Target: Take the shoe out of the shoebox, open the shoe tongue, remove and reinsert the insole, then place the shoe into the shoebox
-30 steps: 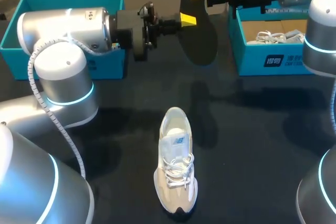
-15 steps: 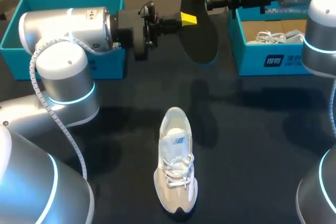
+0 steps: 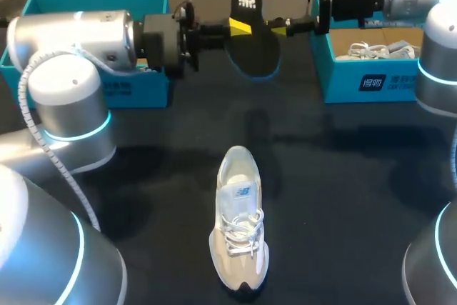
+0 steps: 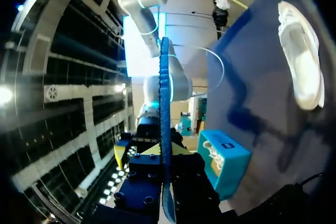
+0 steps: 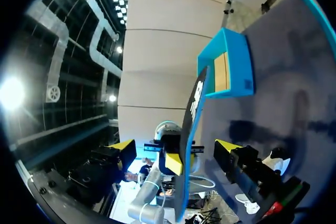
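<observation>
The right gripper (image 3: 278, 1) has let go of the black insole (image 3: 255, 48). Half a second ago one yellow tip sat on its heel end; now its fingers stand wide, one tip above the insole and one just to its right, neither touching. The left gripper (image 3: 241, 28) has kept its narrow pinch on the insole's left edge and has carried it a little leftward, in the air over the far part of the table (image 3: 357, 176).

The grey-and-white shoe (image 3: 239, 230) has not moved. It stands upright on the near middle of the table, toe toward the near edge, well apart from both boxes.

The right wrist view shows the insole edge-on in the gap between its own spread fingers, with the left gripper's yellow tip on it. The left wrist view shows the insole clamped thin-edge between its own fingers.

The insole's heel end has a white logo. The right shoebox (image 3: 364, 80), teal, has white print on its front and holds white laces (image 3: 378, 50). The left shoebox (image 3: 43, 5) sits behind the left arm.
</observation>
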Controlling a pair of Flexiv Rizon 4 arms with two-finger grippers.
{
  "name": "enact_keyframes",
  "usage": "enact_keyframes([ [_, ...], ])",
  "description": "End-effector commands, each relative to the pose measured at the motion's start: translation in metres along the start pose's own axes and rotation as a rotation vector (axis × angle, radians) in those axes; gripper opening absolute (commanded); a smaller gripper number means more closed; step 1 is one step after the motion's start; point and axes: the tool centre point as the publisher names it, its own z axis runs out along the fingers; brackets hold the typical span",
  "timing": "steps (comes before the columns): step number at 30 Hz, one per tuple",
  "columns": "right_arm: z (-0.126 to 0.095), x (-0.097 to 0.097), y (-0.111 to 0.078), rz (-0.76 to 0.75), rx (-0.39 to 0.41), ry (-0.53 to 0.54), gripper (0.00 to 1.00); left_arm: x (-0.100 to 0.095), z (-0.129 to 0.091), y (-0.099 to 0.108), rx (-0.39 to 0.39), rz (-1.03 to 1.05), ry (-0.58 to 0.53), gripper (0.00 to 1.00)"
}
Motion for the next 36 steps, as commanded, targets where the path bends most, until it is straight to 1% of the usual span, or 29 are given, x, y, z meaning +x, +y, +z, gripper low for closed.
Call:
enact_keyframes([
  [1, -0.008, -0.002, -0.009, 0.002, -0.013, -0.001, 1.00, -0.005, -0.021, -0.005, 0.001, -0.053, 0.046, 0.00],
  [4, -0.012, -0.004, -0.011, 0.004, -0.019, -0.003, 1.00, -0.006, -0.026, -0.005, -0.005, -0.068, 0.053, 0.00],
  [12, -0.016, -0.007, -0.015, 0.011, -0.026, -0.002, 1.00, -0.004, -0.037, -0.009, 0.010, -0.142, 0.072, 0.00],
  [14, -0.018, -0.008, -0.017, 0.015, -0.033, -0.005, 1.00, -0.002, -0.040, -0.009, 0.005, -0.162, 0.075, 0.00],
  [17, -0.018, -0.008, -0.017, 0.015, -0.033, -0.005, 1.00, 0.003, -0.047, -0.009, -0.026, -0.221, 0.091, 0.00],
  [19, -0.018, -0.008, -0.017, 0.015, -0.033, -0.005, 1.00, 0.005, -0.049, -0.008, -0.023, -0.230, 0.118, 0.00],
  [31, -0.018, -0.008, -0.017, 0.015, -0.033, -0.005, 1.00, 0.005, -0.049, -0.008, -0.023, -0.230, 0.118, 0.00],
  [32, -0.018, -0.008, -0.017, 0.015, -0.033, -0.005, 1.00, 0.006, -0.048, -0.009, -0.009, -0.284, 0.136, 0.00],
  [36, -0.018, -0.008, -0.017, 0.015, -0.033, -0.005, 1.00, 0.004, -0.049, -0.001, 0.050, -0.659, 0.117, 0.00],
])
